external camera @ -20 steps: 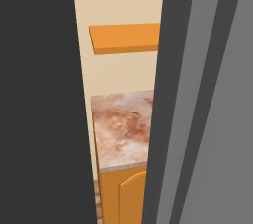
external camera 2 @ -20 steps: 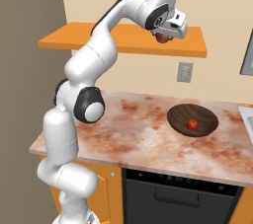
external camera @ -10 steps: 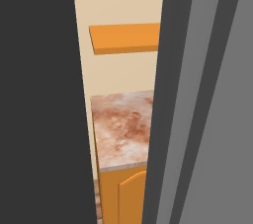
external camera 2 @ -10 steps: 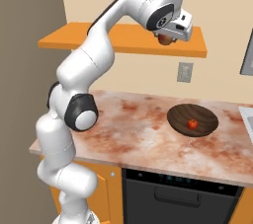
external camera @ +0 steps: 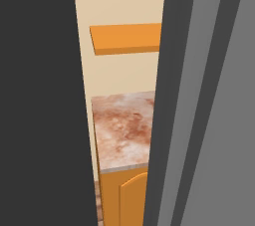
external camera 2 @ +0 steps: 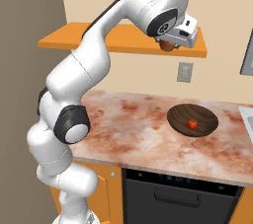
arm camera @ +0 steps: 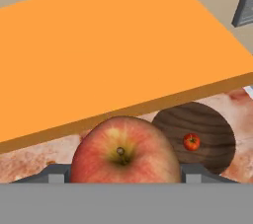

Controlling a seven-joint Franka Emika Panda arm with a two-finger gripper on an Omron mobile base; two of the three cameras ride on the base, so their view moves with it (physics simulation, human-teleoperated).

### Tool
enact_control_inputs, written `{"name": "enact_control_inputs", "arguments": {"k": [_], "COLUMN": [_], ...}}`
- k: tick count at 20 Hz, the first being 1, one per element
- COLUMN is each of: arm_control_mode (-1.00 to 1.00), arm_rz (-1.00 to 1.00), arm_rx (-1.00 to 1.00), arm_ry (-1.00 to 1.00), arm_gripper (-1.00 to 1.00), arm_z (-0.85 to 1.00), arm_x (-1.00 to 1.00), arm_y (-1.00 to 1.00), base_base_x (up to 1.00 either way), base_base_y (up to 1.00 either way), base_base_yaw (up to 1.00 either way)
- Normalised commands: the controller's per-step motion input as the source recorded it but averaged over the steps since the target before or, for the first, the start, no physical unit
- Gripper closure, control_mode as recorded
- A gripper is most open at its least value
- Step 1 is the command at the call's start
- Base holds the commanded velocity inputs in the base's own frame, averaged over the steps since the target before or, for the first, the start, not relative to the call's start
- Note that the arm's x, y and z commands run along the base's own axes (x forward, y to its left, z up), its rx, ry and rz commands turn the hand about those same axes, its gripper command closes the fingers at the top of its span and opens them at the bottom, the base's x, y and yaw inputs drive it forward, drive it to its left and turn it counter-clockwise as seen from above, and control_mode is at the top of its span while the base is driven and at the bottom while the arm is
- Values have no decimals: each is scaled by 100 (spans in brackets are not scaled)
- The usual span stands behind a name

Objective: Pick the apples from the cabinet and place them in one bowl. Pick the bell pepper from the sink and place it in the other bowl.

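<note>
My gripper [external camera 2: 170, 45] is shut on a red apple [arm camera: 123, 151] and holds it just in front of the orange cabinet slab [external camera 2: 99, 38], slightly above its front edge. In the hand view the apple shows between the fingers, and the cabinet [arm camera: 108, 45] spreads above it. Down on the counter stands a dark brown wooden bowl [external camera 2: 178, 115] with a second small red apple [external camera 2: 192, 124] inside; in the hand view this bowl [arm camera: 212, 124] and its apple [arm camera: 191, 142] lie just right of the held one. The bell pepper and the olive-green bowl are out of view.
The marbled counter [external camera 2: 133, 129] runs below the cabinet, over a black oven front [external camera 2: 183, 198]. A wall socket [external camera 2: 185, 71] sits under the slab. A pale sink edge [external camera 2: 247, 117] shows at far right. Dark panels [external camera: 45, 95] flank the left base view's strip of cabinet [external camera: 127, 38].
The hand has dropped slightly with the apple, in front of the cabinet's edge, while the elbow has swung lower and to the left. Bowl and its apple are unmoved.
</note>
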Motion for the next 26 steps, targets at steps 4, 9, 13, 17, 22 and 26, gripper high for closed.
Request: {"name": "enact_control_inputs", "arguments": {"k": [4, 9, 13, 17, 22, 26], "arm_control_mode": [-100, -100, -100, -100, -100, -100], "arm_rz": [0, 0, 0, 0, 0, 0], "arm_rx": [0, 0, 0, 0, 0, 0], "arm_ry": [0, 0, 0, 0, 0, 0], "arm_gripper": [100, 100, 100, 100, 100, 100], "arm_z": [-3, -8, -18, -25, -34, -37], "arm_x": [-54, -53, -46, -39, -28, -14], "arm_y": [-8, -6, -2, 0, 4, 2], "base_base_x": [0, 0, 0, 0, 0, 0], "base_base_y": [0, 0, 0, 0, 0, 0], "base_base_yaw": [0, 0, 0, 0, 0, 0]}}
